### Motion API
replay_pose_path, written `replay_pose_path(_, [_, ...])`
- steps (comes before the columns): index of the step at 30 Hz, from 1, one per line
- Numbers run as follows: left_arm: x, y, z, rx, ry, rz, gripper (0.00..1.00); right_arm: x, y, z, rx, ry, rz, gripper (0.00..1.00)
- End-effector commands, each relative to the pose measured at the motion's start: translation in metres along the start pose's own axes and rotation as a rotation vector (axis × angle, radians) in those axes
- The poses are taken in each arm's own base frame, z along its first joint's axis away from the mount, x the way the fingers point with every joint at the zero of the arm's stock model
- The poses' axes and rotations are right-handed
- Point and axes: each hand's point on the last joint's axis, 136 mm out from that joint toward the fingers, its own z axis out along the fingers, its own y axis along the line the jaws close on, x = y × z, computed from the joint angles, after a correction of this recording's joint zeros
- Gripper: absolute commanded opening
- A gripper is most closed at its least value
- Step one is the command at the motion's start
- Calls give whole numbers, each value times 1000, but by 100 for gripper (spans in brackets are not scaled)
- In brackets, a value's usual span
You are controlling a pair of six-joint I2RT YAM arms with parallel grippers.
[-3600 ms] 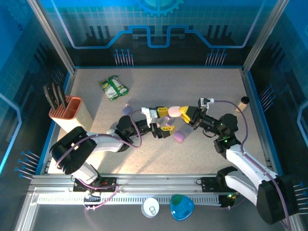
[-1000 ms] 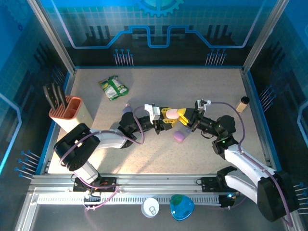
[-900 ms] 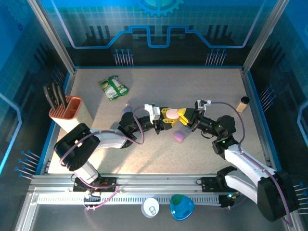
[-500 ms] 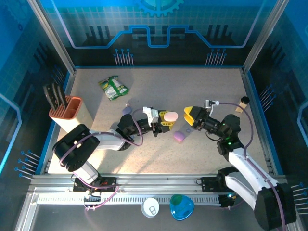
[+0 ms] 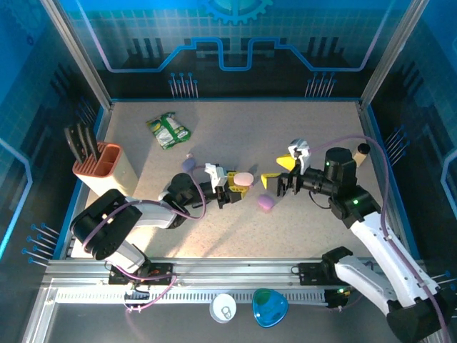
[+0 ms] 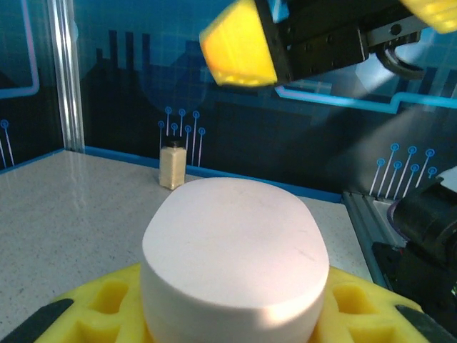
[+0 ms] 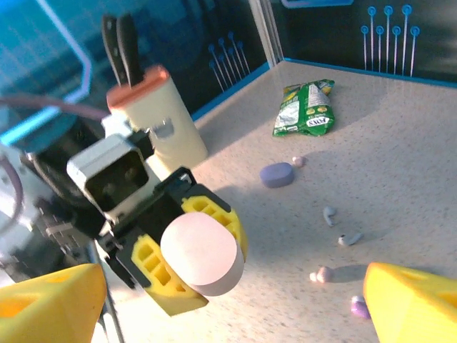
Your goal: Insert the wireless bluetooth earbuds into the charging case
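Note:
My left gripper (image 5: 234,184) is shut on a closed pink charging case (image 5: 244,179), holding it off the table between yellow fingers (image 6: 86,311). The case (image 6: 235,250) looms large in the left wrist view. My right gripper (image 5: 279,172) hangs open just right of the case, apart from it, with nothing between its fingertips (image 7: 50,311). In the right wrist view the case (image 7: 200,254) faces the open right gripper (image 7: 232,314). Tiny earbuds lie loose on the table: two white ones (image 7: 329,214), a pinkish one (image 7: 323,274) and a lavender one (image 7: 359,307).
A purple case (image 5: 265,203) lies on the table under the right gripper, and a lavender case (image 5: 188,164) lies behind the left one. A green snack bag (image 5: 168,130) sits toward the back, a bit left of centre. A knife holder (image 5: 107,168) stands at the left edge, a small bottle (image 5: 363,151) at the right.
My right gripper has opened and let go of the pink case. My left gripper has shifted slightly left, keeping the case.

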Motion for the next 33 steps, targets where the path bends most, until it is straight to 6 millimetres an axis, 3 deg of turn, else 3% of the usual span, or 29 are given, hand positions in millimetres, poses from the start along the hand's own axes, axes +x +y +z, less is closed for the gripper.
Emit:
replay_pose_path(1, [0,-7,-3,46,9,-18,33,21,2,6,36,116,-247,95])
replay_pose_path(5, [-1,-11,-1,72,11,-31,33,19,13,18,5,128,-343,93])
replay_pose_path(10, [-4,-14,0,92,13,-40,34,32,12,35,-14,184,-369,93])
replay_pose_path(11, [-4,-14,0,92,16,-43,34,24,14,36,-11,172,-384,93])
replay_pose_path(16, [-5,-18,0,115,21,-47,34,28,5,47,27,214,-416,94])
replay_pose_path(22, [-4,-19,-1,119,22,-49,33,22,2,51,43,197,-421,94])
replay_pose_path(29, [-5,-14,1,99,23,-59,33,38,27,57,-99,242,-452,95])
replay_pose_path(33, [-5,-16,0,104,21,-57,33,42,16,63,-39,276,-462,95])
